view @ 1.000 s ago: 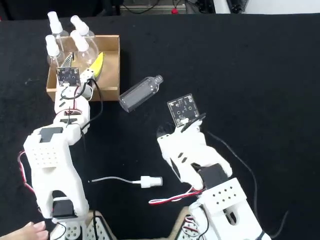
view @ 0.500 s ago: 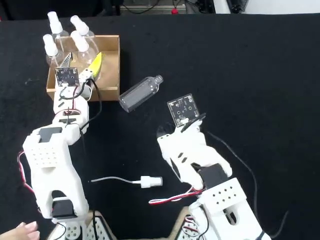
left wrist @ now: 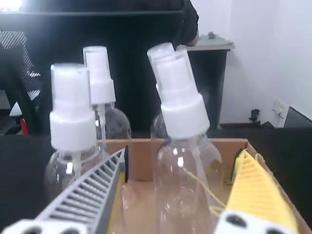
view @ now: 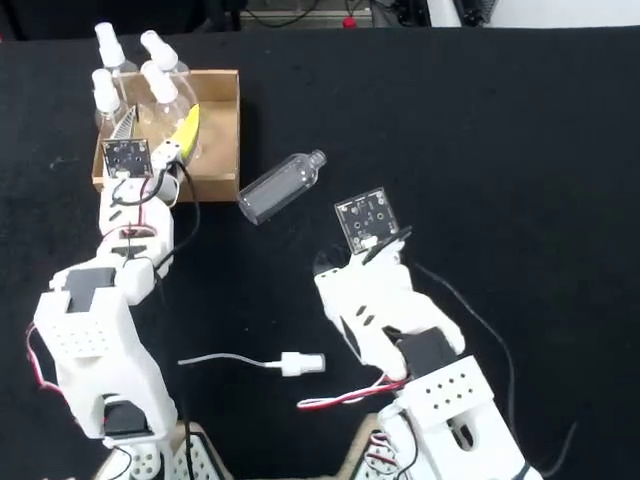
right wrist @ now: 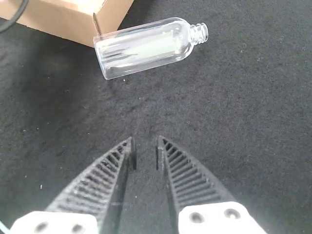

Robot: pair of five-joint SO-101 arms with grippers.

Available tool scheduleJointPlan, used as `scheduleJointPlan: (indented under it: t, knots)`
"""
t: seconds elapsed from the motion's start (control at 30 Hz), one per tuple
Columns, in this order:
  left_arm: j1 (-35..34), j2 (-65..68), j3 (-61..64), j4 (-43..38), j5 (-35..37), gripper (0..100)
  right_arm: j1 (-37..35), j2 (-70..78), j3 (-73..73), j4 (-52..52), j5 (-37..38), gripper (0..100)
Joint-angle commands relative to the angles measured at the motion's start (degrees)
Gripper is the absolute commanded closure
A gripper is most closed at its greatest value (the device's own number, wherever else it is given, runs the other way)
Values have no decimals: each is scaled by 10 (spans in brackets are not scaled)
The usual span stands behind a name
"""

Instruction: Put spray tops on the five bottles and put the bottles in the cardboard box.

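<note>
Several clear bottles with white spray tops (view: 160,80) stand in the cardboard box (view: 225,130) at the back left. My left gripper (view: 163,108) is over the box and open, its grey and yellow fingers on either side of one capped bottle (left wrist: 178,180), with gaps showing on both sides. Another capped bottle (left wrist: 73,112) stands beside the grey finger. One uncapped bottle (view: 282,186) lies on its side just outside the box. My right gripper (right wrist: 145,146) hovers near the lying bottle (right wrist: 148,46), open by a narrow gap and holding nothing.
A loose white spray top with its thin tube (view: 300,363) lies on the black cloth between the two arm bases. A corner of the box (right wrist: 63,17) sits close to the lying bottle. The right arm (view: 385,310) stands in the middle foreground.
The left arm has swung a little to the left at the box, its fingers staying around the capped bottle. The right arm, the lying bottle and the loose spray top have not moved.
</note>
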Motion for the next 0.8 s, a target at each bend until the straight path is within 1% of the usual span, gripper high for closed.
scheduleJointPlan:
  t: [0.0,0.27,0.4,0.5,0.63,0.7,0.77]
  knots:
    - [0,-37,19,0,0,668,-4,-7,-3,-10,4,921]
    - [-7,-132,82,4,0,668,-4,-7,-3,-10,2,921]
    - [-3,-182,140,4,-1,668,-4,-7,-3,-10,3,920]
    - [-7,-234,189,4,-23,668,-4,-7,-3,-10,3,920]
    - [-38,-308,263,6,-11,668,-5,-7,-3,-10,1,920]
    - [-61,-343,303,41,3,668,-6,-7,-3,-10,1,920]
    - [-87,-384,333,104,19,668,-6,-7,-3,-10,1,920]
